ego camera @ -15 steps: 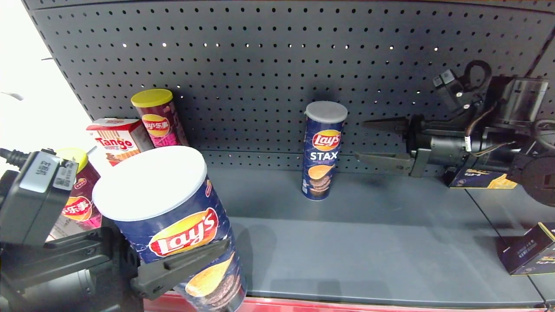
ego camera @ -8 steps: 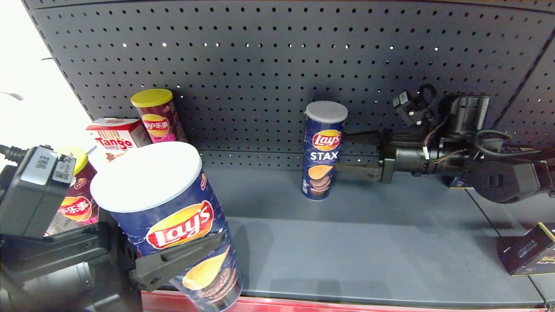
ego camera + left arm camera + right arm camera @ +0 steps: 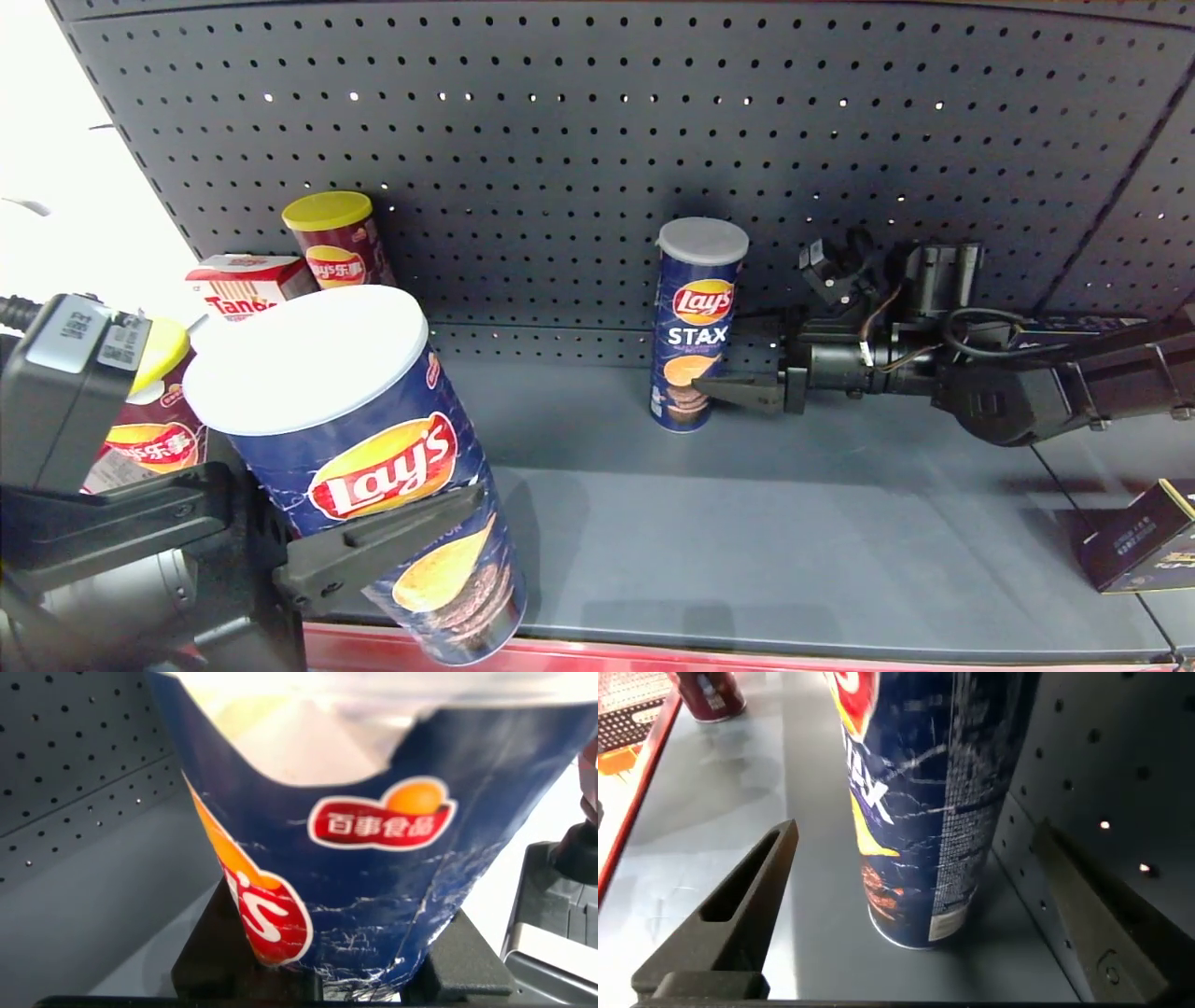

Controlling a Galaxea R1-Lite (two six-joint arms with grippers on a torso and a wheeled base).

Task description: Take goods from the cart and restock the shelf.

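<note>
Head view looking down at shelf (image 3: 794,523), wrist views close in (shelf shared)

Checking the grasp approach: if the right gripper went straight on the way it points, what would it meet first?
The upright blue chip can. The right gripper is open and lined up on the can's lower half, so the can would probably pass between its fingers, though depth is uncertain.

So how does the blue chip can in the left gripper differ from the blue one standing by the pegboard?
The held can is clamped in the left gripper; the standing can rests on the shelf. The held can tilts; the standing can is upright. The right gripper is open either side of the standing can. Both are dark blue with pale lids.
</note>
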